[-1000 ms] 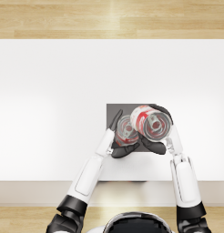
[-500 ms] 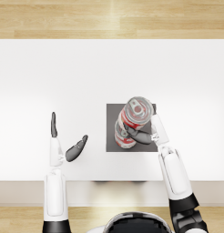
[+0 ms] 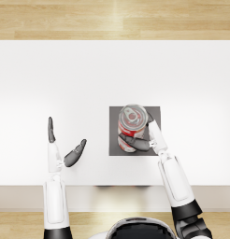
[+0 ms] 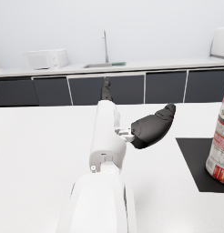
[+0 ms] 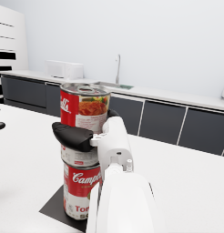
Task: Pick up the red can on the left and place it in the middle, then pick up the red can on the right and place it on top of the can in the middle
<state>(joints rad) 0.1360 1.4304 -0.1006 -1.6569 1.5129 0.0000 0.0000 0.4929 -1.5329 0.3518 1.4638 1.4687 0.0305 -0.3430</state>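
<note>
Two red soup cans stand stacked on a dark square mat (image 3: 114,133) in the middle of the white table. My right hand (image 3: 144,140) grips the upper can (image 3: 132,117) around its lower half, thumb across the front. In the right wrist view the upper can (image 5: 84,111) sits upright on the lower can (image 5: 79,191), with my right hand (image 5: 89,139) around it. My left hand (image 3: 61,148) hovers well to the left of the mat, fingers spread and holding nothing. The left wrist view shows that left hand (image 4: 148,127), with the stack (image 4: 220,154) at the frame's edge.
The white table (image 3: 65,79) stretches wide on both sides of the mat, and its front edge lies near my arms. A kitchen counter with a sink tap (image 4: 105,45) and a microwave (image 4: 44,58) runs along the wall behind.
My left hand let go at the mat and drew back to the left, fingers spread. My right hand brought its can upright over the lower can.
</note>
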